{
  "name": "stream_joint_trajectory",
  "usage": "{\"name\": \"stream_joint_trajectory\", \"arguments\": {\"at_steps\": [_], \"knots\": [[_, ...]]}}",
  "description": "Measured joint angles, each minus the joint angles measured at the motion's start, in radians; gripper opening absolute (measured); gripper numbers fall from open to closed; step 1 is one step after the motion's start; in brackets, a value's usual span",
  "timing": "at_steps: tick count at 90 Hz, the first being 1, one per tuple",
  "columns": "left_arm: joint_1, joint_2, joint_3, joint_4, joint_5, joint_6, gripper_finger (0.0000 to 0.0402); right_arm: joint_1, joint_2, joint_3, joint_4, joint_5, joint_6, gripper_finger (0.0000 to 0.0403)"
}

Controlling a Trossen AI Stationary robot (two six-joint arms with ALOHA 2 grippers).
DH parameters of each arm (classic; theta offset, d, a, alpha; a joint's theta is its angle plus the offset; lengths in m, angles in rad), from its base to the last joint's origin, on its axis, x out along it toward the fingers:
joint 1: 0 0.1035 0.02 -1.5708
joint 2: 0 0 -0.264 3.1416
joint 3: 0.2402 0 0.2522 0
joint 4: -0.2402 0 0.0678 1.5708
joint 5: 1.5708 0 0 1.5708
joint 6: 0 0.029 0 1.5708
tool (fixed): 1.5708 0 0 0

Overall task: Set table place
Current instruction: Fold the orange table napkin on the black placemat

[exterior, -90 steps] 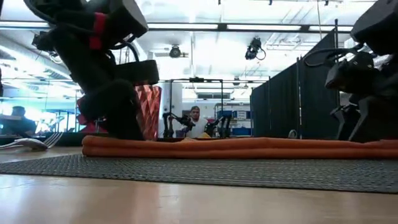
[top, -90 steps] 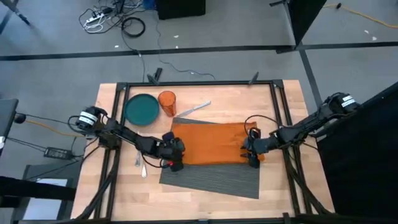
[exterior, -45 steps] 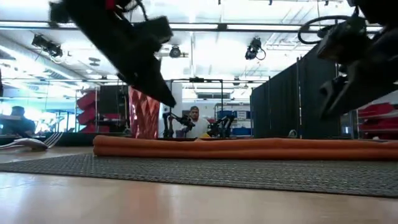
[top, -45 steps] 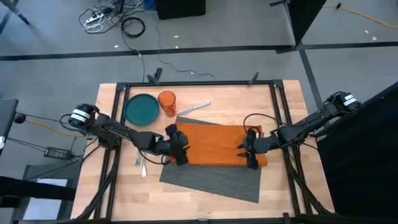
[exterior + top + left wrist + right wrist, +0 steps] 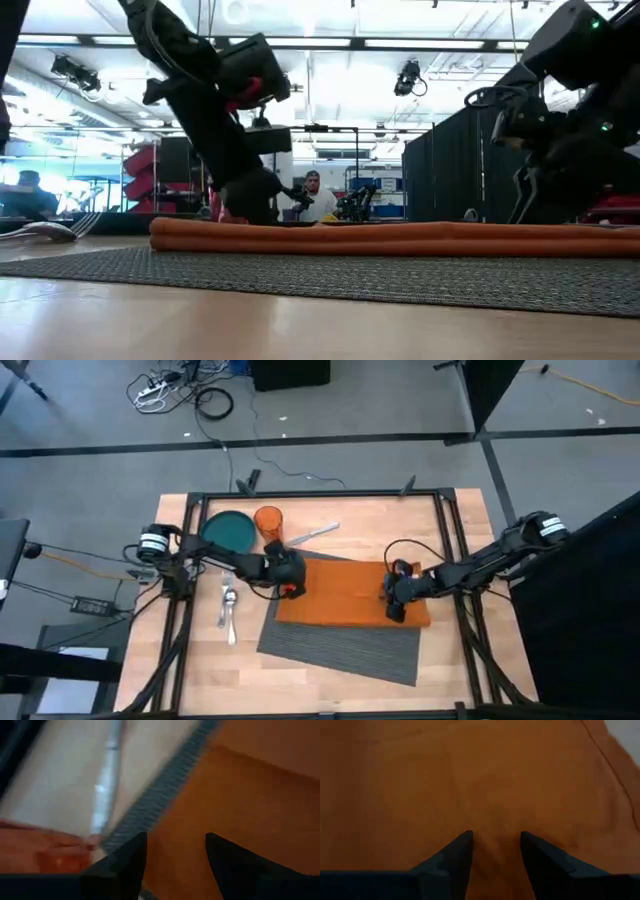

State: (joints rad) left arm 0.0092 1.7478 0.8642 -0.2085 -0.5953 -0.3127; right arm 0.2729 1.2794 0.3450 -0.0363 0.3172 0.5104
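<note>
The grey placemat point(image 5: 345, 642) lies in the lower centre of the table point(image 5: 455, 660), with the folded orange napkin point(image 5: 345, 592) on it. The left gripper point(image 5: 290, 572) and right gripper point(image 5: 393, 600) hover open, empty. Plate point(image 5: 227, 533), cup point(image 5: 268, 523), knife point(image 5: 312, 535) and fork point(image 5: 228, 618) are not placed yet.

Parted pincer point(image 5: 175, 851) over orange napkin point(image 5: 240, 795)

The table point(image 5: 455, 535) is light planks in a black frame. The placemat point(image 5: 345, 645) lies askew on it. Beyond the placemat's far left corner stand the plate point(image 5: 225, 536) and cup point(image 5: 267, 521), touching; the knife point(image 5: 313, 534) is right of them. 2 utensils point(image 5: 227, 615) lie left of the placemat.
</note>
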Motion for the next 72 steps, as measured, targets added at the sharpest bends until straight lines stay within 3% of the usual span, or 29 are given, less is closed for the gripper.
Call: {"name": "stream_joint_trajectory", "arguments": {"at_steps": [20,54,61,72], "knots": [[0.025,0.001,-0.001,-0.124,-0.041,-0.088,0.0186,0.02,0.004,0.003,-0.037,-0.007,0.032,0.0144],[-0.04,-0.045,0.084,-0.087,-0.061,-0.034,0.0186,0.007,-0.128,0.039,-0.03,-0.033,-0.011,0.0144],[-0.076,-0.071,0.134,-0.122,-0.034,-0.014,0.0186,0.01,-0.182,0.072,-0.049,-0.126,-0.002,0.0144],[-0.161,-0.09,0.168,-0.149,0.186,0.017,0.0186,0.085,-0.251,0.078,-0.057,-0.379,0.1,0.0144]]}}
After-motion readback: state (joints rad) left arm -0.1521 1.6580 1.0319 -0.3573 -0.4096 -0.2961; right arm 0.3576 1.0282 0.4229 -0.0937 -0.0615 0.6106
